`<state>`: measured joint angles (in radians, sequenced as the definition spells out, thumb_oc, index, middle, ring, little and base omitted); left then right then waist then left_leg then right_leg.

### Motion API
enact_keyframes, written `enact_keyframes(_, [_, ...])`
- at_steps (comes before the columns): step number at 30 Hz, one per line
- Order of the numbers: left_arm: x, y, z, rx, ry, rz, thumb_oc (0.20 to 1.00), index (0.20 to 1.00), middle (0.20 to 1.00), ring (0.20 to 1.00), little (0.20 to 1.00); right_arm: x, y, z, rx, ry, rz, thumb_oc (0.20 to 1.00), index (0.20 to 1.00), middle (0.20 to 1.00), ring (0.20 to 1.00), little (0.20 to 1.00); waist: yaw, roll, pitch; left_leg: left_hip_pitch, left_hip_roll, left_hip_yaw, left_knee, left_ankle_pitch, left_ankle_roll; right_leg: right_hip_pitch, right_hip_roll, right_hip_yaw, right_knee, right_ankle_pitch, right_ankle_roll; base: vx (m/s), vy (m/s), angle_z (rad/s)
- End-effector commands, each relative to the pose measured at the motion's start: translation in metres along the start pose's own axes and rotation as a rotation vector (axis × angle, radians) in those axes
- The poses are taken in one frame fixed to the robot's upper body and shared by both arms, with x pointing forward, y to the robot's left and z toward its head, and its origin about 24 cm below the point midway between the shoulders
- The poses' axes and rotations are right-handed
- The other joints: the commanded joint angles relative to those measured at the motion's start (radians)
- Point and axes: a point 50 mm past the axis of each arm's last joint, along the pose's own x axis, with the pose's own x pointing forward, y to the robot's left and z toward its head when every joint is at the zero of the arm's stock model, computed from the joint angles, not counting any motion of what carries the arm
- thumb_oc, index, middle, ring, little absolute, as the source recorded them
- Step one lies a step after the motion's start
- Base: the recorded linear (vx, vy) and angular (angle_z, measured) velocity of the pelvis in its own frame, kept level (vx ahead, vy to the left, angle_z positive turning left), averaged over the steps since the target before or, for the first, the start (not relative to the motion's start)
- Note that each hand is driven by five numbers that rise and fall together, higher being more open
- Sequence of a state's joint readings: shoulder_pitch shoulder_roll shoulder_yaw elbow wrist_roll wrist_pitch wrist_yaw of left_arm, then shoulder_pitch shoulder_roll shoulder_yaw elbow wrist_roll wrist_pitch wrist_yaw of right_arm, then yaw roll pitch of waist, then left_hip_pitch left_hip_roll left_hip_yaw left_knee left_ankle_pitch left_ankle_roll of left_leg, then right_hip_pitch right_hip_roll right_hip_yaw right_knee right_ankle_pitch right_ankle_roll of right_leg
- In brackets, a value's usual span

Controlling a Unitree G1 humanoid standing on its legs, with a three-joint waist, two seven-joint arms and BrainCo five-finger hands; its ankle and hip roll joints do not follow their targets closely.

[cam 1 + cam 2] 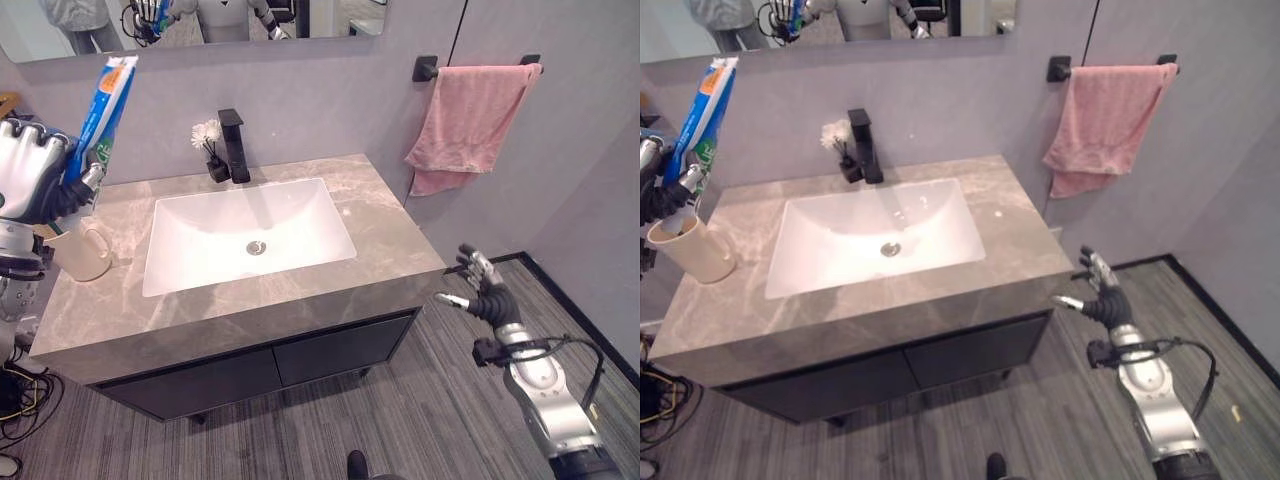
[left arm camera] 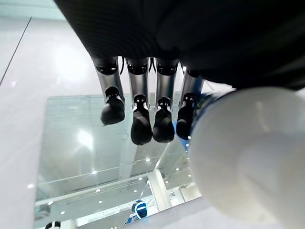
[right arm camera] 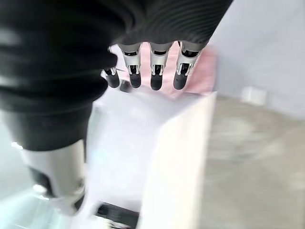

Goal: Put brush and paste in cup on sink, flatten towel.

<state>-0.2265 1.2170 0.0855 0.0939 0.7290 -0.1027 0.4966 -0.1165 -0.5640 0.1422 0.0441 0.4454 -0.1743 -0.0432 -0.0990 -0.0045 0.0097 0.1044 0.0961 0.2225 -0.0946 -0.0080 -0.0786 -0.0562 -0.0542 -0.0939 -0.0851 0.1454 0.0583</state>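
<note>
Taking the basin (image 1: 250, 235) as landmark and going L to R: left hand (image 1: 30, 170) is up off the counter, well to the L of the basin, fingers curled round the cap end of the toothpaste tube (image 1: 105, 110); tube stands near upright, cap down, blue/white body rising past the hand. Left wrist view has the white cap (image 2: 248, 157) big beside the dark fingertips (image 2: 141, 129). Cream cup (image 1: 84, 250) sits on the counter just below the hand, L of the basin, mouth up, handle toward the basin; can't tell if a brush is already in it. Step in hand, by my read: pass the tube to the right hand. To do it well: raise the tube clear so the cup isn't nudged or tipped, let go only once the right hand has hold of the tube. Behind the basin: black faucet (image 1: 233, 145) w/ small flower vase (image 1: 212, 150) beside it. Far R of the basin, pink towel (image 1: 470, 120) hangs bunched and uneven on its wall bar (image 1: 428, 68), not yet flattened. Right hand (image 1: 485, 290) hangs low, R of the counter edge, fingers relaxed, holding nothing.
</note>
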Motion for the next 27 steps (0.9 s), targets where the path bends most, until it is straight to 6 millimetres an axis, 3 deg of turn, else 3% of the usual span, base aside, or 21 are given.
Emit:
enact_keyframes(1, [0.024, 0.026, -0.006, 0.055, -0.006, 0.141, 0.2, 0.2, 0.2, 0.2, 0.2, 0.027, 0.028, 0.039, 0.197, -0.162, 0.144, 1.0, 1.0, 1.0, 1.0, 1.0, 0.004, -0.016, -0.042, 0.06, 0.033, 0.011, 0.007, -0.027, -0.03, -0.006, -0.115, 0.0, -0.002, 0.064, 0.135, 0.0, -0.001, -0.06])
enact_keyframes(2, [0.027, 0.026, -0.005, 0.054, -0.012, 0.141, 0.2, 0.2, 0.2, 0.2, 0.2, 0.033, 0.033, 0.043, 0.223, -0.17, 0.162, 1.0, 1.0, 1.0, 1.0, 1.0, 0.007, -0.017, -0.04, 0.06, 0.033, 0.011, 0.007, -0.027, -0.03, -0.006, -0.115, 0.0, -0.002, 0.064, 0.135, 0.0, -0.001, -0.03])
enact_keyframes(3, [0.035, 0.031, 0.0, 0.047, -0.041, 0.153, 0.2, 0.2, 0.2, 0.2, 0.2, 0.05, 0.054, 0.061, 0.322, -0.209, 0.232, 1.0, 1.0, 1.0, 1.0, 1.0, 0.014, -0.016, -0.043, 0.061, 0.033, 0.013, 0.007, -0.026, -0.03, -0.005, -0.115, 0.001, -0.002, 0.066, 0.134, 0.0, 0.0, 0.0])
enact_keyframes(5, [0.045, 0.038, 0.007, 0.036, -0.082, 0.181, 0.2, 0.2, 0.2, 0.2, 0.2, 0.064, 0.076, 0.081, 0.42, -0.256, 0.303, 1.0, 1.0, 1.0, 1.0, 1.0, 0.021, -0.014, -0.042, 0.061, 0.032, 0.015, 0.007, -0.025, -0.031, -0.008, -0.116, 0.001, -0.002, 0.066, 0.133, 0.0, 0.0, 0.0])
enact_keyframes(6, [0.047, 0.039, 0.007, 0.037, -0.084, 0.184, 0.2, 0.2, 0.2, 0.2, 0.2, 0.066, 0.075, 0.082, 0.423, -0.26, 0.301, 1.0, 1.0, 1.0, 1.0, 1.0, 0.023, -0.016, -0.04, 0.061, 0.032, 0.015, 0.007, -0.025, -0.031, -0.008, -0.115, 0.001, -0.002, 0.066, 0.133, 0.0, 0.0, 0.0])
enact_keyframes(7, [0.051, 0.042, 0.012, 0.022, -0.105, 0.198, 0.2, 0.2, 0.2, 0.2, 0.2, 0.074, 0.09, 0.092, 0.468, -0.269, 0.338, 1.0, 1.0, 1.0, 1.0, 1.0, 0.029, -0.016, -0.039, 0.06, 0.032, 0.016, 0.007, -0.025, -0.031, -0.009, -0.115, 0.002, -0.002, 0.067, 0.132, 0.0, 0.0, 0.0])
enact_keyframes(8, [0.06, 0.05, 0.024, -0.016, -0.165, 0.219, 0.2, 0.2, 0.2, 0.2, 0.2, 0.088, 0.118, 0.116, 0.448, -0.307, 0.429, 1.0, 1.0, 1.0, 1.0, 1.0, 0.039, -0.011, -0.039, 0.058, 0.03, 0.018, 0.007, -0.024, -0.031, -0.014, -0.116, 0.005, -0.002, 0.069, 0.132, 0.0, 0.0, 0.0])
enact_keyframes(12, [0.07, 0.061, 0.035, -0.058, -0.221, 0.265, 0.2, 0.2, 0.2, 0.2, 0.2, 0.102, 0.134, 0.137, 0.441, -0.351, 0.432, 1.0, 1.0, 1.0, 1.0, 1.0, 0.05, -0.009, -0.036, 0.053, 0.028, 0.018, 0.007, -0.021, -0.031, -0.019, -0.117, 0.004, -0.002, 0.07, 0.131, 0.0, 0.0, 0.0])
enact_keyframes(19, [0.085, 0.08, 0.062, -0.132, -0.335, 0.351, 0.2, 0.2, 0.2, 0.2, 0.2, 0.117, 0.169, 0.152, 0.54, -0.312, 0.478, 1.0, 1.0, 1.0, 1.0, 1.0, 0.064, -0.009, -0.04, 0.031, 0.033, 0.003, 0.007, -0.012, -0.036, -0.026, -0.113, -0.009, -0.002, 0.063, 0.126, 0.01, -0.006, 0.03])
enact_keyframes(27, [0.09, 0.087, 0.081, -0.168, -0.416, 0.38, 0.2, 0.2, 0.2, 0.2, 0.2, 0.123, 0.19, 0.158, 0.664, -0.261, 0.523, 1.0, 1.0, 1.0, 1.0, 1.0, 0.072, -0.013, -0.044, 0.022, 0.039, -0.004, 0.007, -0.008, -0.04, -0.027, -0.107, -0.017, -0.002, 0.054, 0.122, 0.01, -0.007, 0.05])
